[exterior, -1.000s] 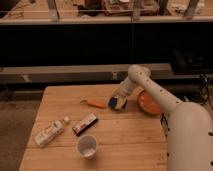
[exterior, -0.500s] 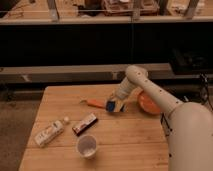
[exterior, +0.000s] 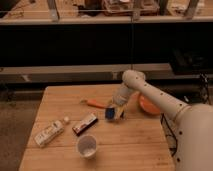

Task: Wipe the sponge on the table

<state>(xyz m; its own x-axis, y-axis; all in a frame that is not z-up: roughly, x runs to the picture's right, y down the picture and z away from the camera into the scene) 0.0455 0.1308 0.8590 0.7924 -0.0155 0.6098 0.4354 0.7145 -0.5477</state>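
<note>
— What sits nearest on the table [exterior: 135, 145]?
— A white cup [exterior: 87, 146], with a pale bottle [exterior: 48, 132] to its left and a dark flat box [exterior: 85, 123] just behind it
— And the sponge?
— The sponge [exterior: 110, 114] is mid-table, blue face showing, touching the wood. The gripper [exterior: 116, 108] reaches down onto it, fingers clamped around it
— Beyond?
— An orange carrot [exterior: 94, 103] just behind the sponge, and an orange bowl [exterior: 149, 106] near the right edge

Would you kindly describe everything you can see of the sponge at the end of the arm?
The sponge is a small rectangular block, dark blue on the face toward the camera, with yellow showing at its right edge. It looks soft. It sits near the middle of the table, directly under the gripper, which meets its top. An orange carrot lies just to its left.
</note>
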